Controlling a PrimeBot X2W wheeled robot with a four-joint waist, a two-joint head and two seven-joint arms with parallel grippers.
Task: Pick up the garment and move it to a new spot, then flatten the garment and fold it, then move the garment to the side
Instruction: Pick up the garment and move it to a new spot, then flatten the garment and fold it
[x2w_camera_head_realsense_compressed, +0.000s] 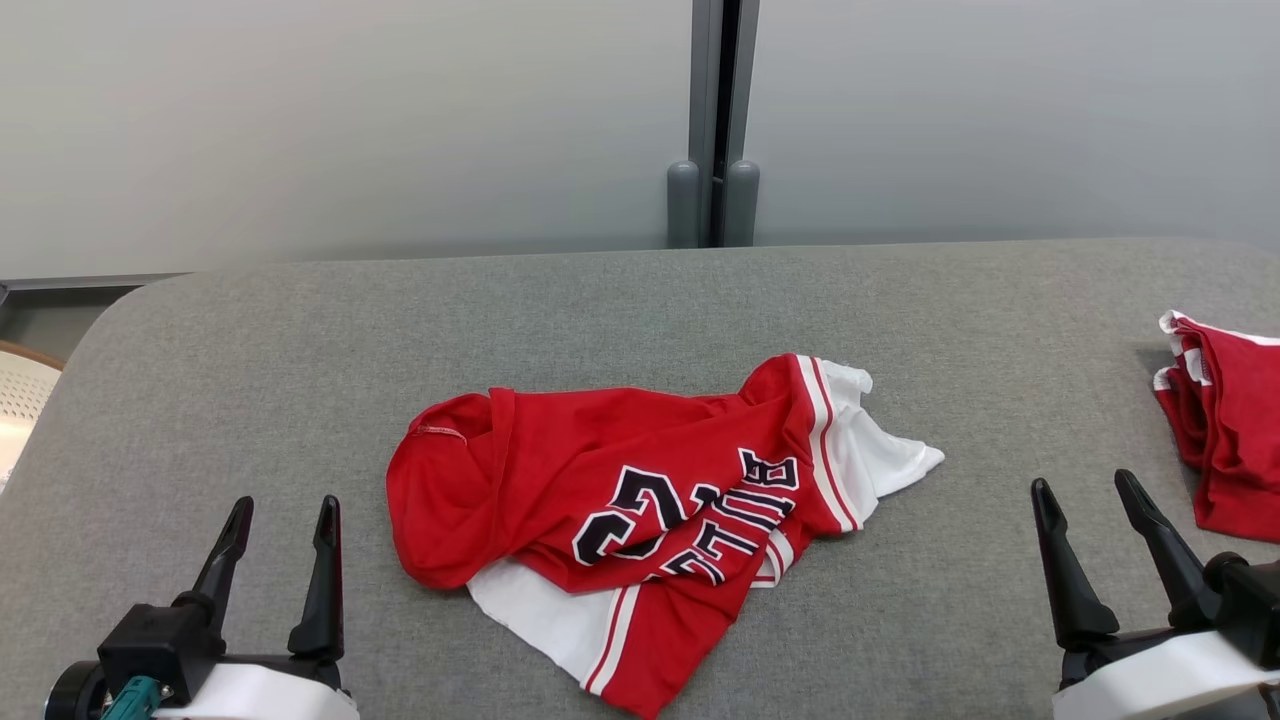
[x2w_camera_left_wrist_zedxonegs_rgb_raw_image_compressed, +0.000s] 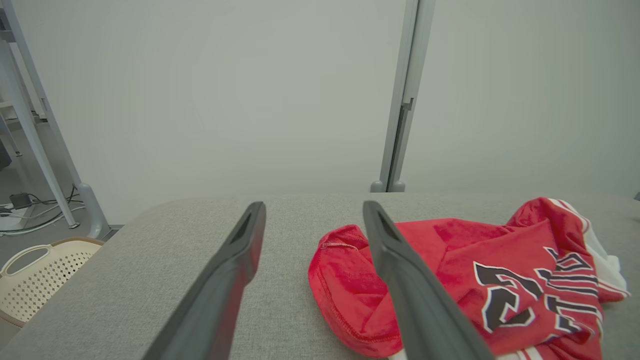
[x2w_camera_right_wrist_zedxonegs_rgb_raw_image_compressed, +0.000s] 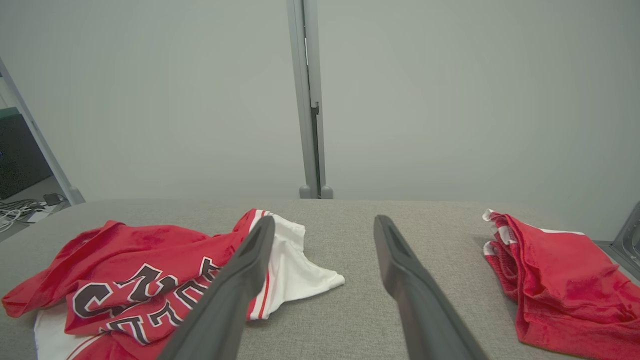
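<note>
Your crumpled red-and-white basketball jersey (x2w_camera_head_realsense_compressed: 640, 510) lies at the centre of the grey desk (x2w_camera_head_realsense_compressed: 300, 330), touching neither arm. Your left fingers (x2w_camera_head_realsense_compressed: 325, 570), at 8 o'clock from it, and your right fingers (x2w_camera_head_realsense_compressed: 1065, 565), at 4 o'clock, are both spread wide and hold nothing. A second red garment (x2w_camera_head_realsense_compressed: 1230, 430) sits well apart at the desk's 3 o'clock edge.

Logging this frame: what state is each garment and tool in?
Red jersey: crumpled, unfolded, lying on the table, untouched.
Second red garment: folded at the right side.
Left tool: open, empty.
Right tool: open, empty.
</note>
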